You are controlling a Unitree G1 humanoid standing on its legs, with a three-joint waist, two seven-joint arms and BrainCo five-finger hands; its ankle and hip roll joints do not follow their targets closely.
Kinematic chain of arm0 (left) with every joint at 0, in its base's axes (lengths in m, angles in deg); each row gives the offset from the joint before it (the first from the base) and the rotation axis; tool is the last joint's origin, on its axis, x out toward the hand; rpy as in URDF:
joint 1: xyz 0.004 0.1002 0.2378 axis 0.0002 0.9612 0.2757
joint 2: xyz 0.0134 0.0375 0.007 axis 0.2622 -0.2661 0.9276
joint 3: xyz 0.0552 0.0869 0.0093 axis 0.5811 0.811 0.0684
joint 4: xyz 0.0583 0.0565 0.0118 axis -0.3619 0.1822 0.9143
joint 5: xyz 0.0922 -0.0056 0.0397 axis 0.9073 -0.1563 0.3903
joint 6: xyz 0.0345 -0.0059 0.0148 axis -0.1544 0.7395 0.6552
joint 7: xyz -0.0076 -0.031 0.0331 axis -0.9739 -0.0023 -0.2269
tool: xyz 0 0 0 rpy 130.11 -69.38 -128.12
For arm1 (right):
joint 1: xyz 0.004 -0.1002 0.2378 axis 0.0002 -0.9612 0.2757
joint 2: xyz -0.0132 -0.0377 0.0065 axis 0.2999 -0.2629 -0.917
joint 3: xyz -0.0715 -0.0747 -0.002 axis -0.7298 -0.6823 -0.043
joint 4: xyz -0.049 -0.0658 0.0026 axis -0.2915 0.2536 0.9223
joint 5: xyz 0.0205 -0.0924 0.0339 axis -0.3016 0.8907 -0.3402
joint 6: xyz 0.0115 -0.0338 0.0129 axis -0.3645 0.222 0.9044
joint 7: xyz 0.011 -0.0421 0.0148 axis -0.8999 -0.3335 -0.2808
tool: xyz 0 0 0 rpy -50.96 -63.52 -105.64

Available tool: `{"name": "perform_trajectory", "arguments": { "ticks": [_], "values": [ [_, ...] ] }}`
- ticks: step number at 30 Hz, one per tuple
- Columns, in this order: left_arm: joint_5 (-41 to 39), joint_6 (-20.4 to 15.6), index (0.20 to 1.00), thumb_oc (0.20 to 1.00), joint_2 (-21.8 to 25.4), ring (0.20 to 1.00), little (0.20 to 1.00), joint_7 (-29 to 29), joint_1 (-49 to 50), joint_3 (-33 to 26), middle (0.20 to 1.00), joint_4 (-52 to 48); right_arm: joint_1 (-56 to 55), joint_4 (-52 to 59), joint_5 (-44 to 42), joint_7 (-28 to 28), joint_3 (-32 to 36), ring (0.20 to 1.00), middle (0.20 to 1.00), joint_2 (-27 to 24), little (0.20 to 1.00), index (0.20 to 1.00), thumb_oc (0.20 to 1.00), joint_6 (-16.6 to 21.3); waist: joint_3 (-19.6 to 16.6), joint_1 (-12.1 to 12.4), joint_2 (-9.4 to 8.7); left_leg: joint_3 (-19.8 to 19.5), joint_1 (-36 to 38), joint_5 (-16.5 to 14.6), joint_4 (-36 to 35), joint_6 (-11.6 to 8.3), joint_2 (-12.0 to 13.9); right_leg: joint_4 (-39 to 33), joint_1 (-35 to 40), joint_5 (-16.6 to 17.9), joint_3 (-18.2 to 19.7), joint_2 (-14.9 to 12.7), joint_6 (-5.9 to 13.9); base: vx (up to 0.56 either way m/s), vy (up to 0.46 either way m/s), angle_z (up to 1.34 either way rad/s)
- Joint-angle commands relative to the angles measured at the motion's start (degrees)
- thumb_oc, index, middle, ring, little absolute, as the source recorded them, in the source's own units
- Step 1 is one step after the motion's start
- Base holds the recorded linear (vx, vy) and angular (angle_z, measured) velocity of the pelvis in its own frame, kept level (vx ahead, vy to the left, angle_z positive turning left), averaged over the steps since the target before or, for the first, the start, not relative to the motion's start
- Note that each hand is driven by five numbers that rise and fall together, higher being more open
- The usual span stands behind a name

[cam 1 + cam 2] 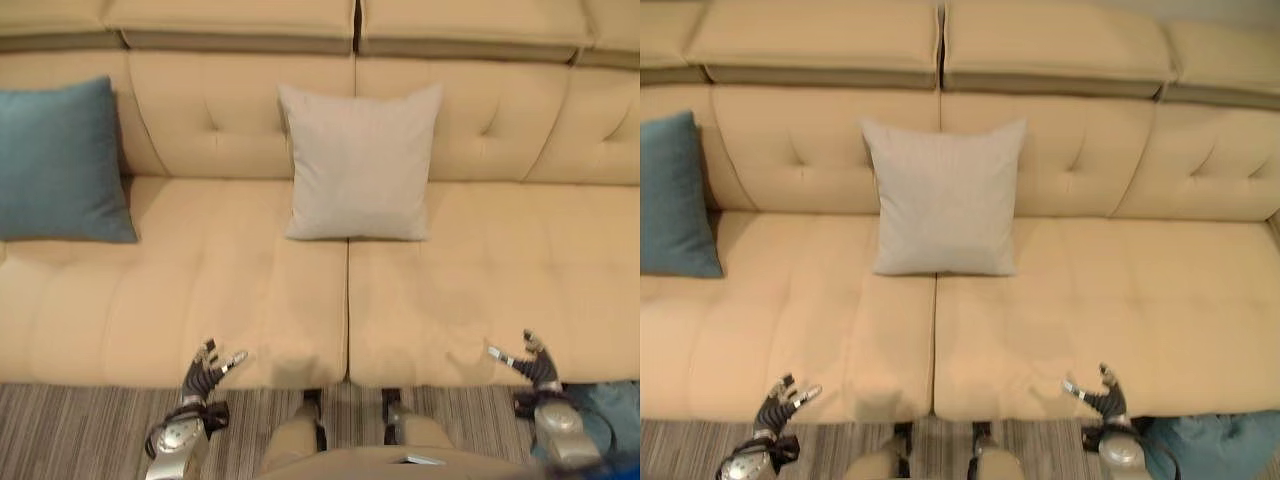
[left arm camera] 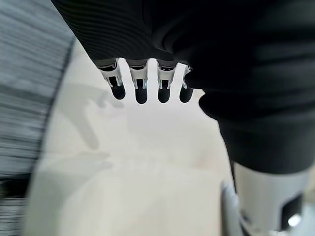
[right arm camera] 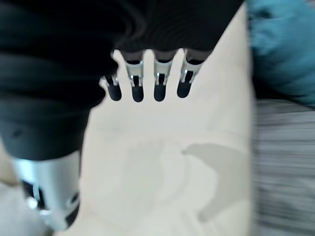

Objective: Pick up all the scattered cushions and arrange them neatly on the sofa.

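**Remaining floor cushion: lying at the robot's lower right, nearest the right hand.**

A teal cushion point(image 1: 1215, 440) is lying on the striped rug point(image 1: 700, 445) against the front edge of the sofa point(image 1: 1090, 300), at about 4 o'clock from the right hand point(image 1: 1102, 398) and just beside that wrist; its long axis cannot be determined, as it is running out of view. The right hand is hovering over the seat front with fingers point(image 3: 158, 86) straight and holding nothing. The left hand point(image 1: 207, 367) is hovering likewise, fingers relaxed and empty, well apart from this cushion. The grey cushion point(image 1: 358, 163) is leaning upright at 12 o'clock against the backrest; the blue cushion point(image 1: 60, 160) is leaning at 10 o'clock.
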Motion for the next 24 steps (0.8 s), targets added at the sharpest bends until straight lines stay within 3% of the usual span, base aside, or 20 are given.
{"name": "perform_trajectory", "arguments": {
  "ticks": [1,6,15,16,17,18,20,22,24],
  "values": [
    [7.4,0.8,1.000,1.000,-1.6,1.000,1.000,-0.6,-6.1,0.6,1.000,8.2,4.3,-1.4,3.3,-1.1,-0.5,1.000,1.000,0.0,1.000,1.000,1.000,0.3,2.7,0.0,-0.29,1.9,3.5,-1.9,0.6,-2.30,1.3,0.6,4.1,-0.5,-1.9,-1.7,4.14,0.00,0.000,0.00],
    [12.2,2.3,1.000,1.000,-4.2,1.000,1.000,0.1,-5.2,0.4,1.000,17.3,2.9,-8.5,3.6,-1.7,-1.6,1.000,1.000,2.6,1.000,1.000,1.000,-0.9,1.7,0.4,-0.33,2.6,8.8,-3.1,0.6,-1.99,2.2,1.1,9.0,-2.4,-1.5,-0.3,3.36,-0.02,-0.061,-0.09],
    [13.7,2.8,1.000,1.000,-4.0,1.000,1.000,0.1,-6.6,2.9,1.000,15.8,3.5,-13.3,3.8,-2.2,-3.6,1.000,1.000,2.8,1.000,1.000,1.000,-1.7,2.1,0.1,0.20,2.0,11.4,-2.3,0.7,-2.13,4.2,0.6,12.1,-5.1,0.2,2.2,1.51,-0.06,-0.095,-0.02],
    [13.8,2.8,1.000,1.000,-4.1,1.000,1.000,0.2,-7.1,3.3,1.000,15.7,3.8,-13.4,3.7,-2.2,-3.8,1.000,1.000,2.5,1.000,1.000,1.000,-1.7,2.6,0.3,-0.04,1.3,10.7,-2.6,3.2,-2.01,4.1,0.6,12.3,-5.1,0.4,2.1,1.26,-0.22,-0.056,0.03],
    [14.0,2.9,1.000,1.000,-4.3,1.000,1.000,-0.1,-8.8,4.5,1.000,15.4,5.4,-13.6,3.5,-2.0,-4.3,1.000,1.000,1.7,1.000,1.000,1.000,-1.7,4.2,0.5,-1.13,-1.3,7.8,-6.5,10.9,-1.87,2.6,1.1,11.7,-4.4,1.1,1.1,0.74,-0.21,-0.037,-0.05],
    [14.0,2.9,1.000,1.000,-4.3,1.000,1.000,-0.1,-8.9,4.5,1.000,15.5,5.5,-13.6,3.5,-2.0,-4.3,1.000,1.000,1.7,1.000,1.000,1.000,-1.7,4.3,0.4,-1.07,-1.4,7.5,-6.8,11.5,-1.86,2.6,1.1,11.6,-4.4,1.0,1.1,0.75,-0.25,-0.015,0.00],
    [13.8,3.0,1.000,1.000,-4.8,1.000,1.000,-1.0,-9.8,5.6,1.000,14.5,6.5,-14.1,3.7,-2.2,-4.5,1.000,1.000,1.2,1.000,1.000,1.000,-1.9,4.4,0.4,-2.01,-6.2,7.9,-12.0,17.3,-0.77,-0.7,1.9,10.4,-3.4,2.3,0.4,0.58,-0.16,0.056,-0.11],
    [13.2,2.8,1.000,1.000,-5.3,1.000,1.000,-1.3,-10.4,6.0,1.000,14.4,7.0,-15.1,3.6,-2.8,-4.5,1.000,1.000,1.2,1.000,1.000,1.000,-2.3,3.8,0.1,-1.81,-9.3,9.4,-13.5,18.6,-0.45,-2.1,2.3,9.4,-2.7,3.8,0.8,0.65,-0.09,0.121,-0.48],
    [12.7,2.8,1.000,1.000,-5.7,1.000,1.000,-1.2,-11.0,6.6,1.000,14.3,7.3,-15.9,3.9,-2.5,-4.3,1.000,1.000,1.3,1.000,1.000,1.000,-2.5,3.6,-0.6,-1.09,-11.1,11.8,-14.8,15.4,0.10,-3.0,3.5,7.2,-1.7,4.7,0.6,1.07,-0.11,0.208,-0.30]
  ]
}}
